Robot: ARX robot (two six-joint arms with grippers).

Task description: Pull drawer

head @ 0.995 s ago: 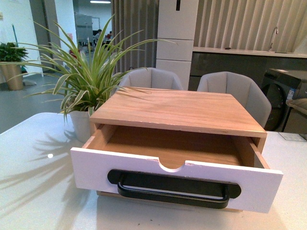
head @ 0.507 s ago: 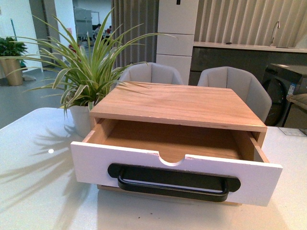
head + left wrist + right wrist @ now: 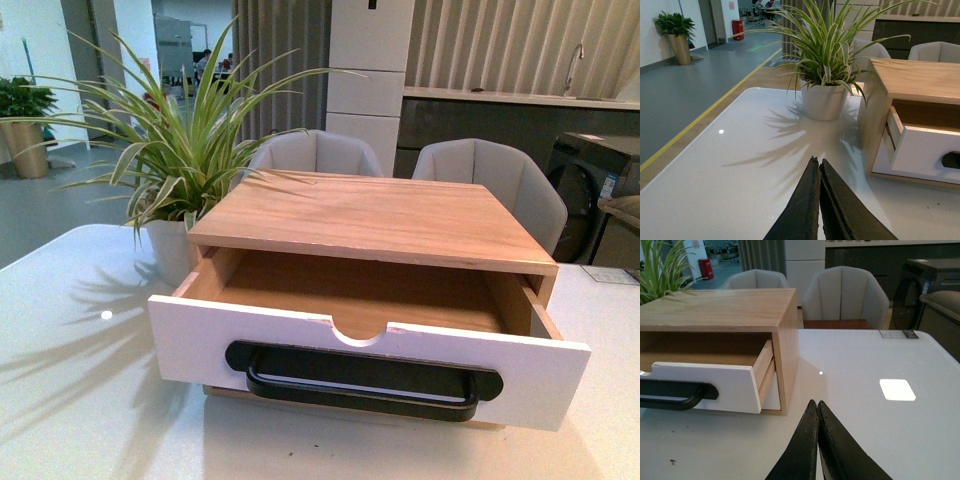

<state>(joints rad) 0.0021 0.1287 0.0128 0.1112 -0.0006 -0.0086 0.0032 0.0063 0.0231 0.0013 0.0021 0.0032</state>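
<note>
The drawer stands pulled out of a light-wood cabinet on the white table. Its white front carries a long black bar handle in a black oval recess, with a half-round notch in the top edge and a wooden inside. Neither arm shows in the front view. In the left wrist view my left gripper is shut and empty, low over the table to the left of the drawer. In the right wrist view my right gripper is shut and empty, off the right side of the drawer.
A spider plant in a white pot stands against the cabinet's left rear corner. Two grey chairs sit behind the table. A second plain white drawer front shows below the pulled one. Bare table lies on both sides.
The view shifted slightly between the oldest frame and the later ones; the drawer stays pulled out and nothing else has visibly moved.
</note>
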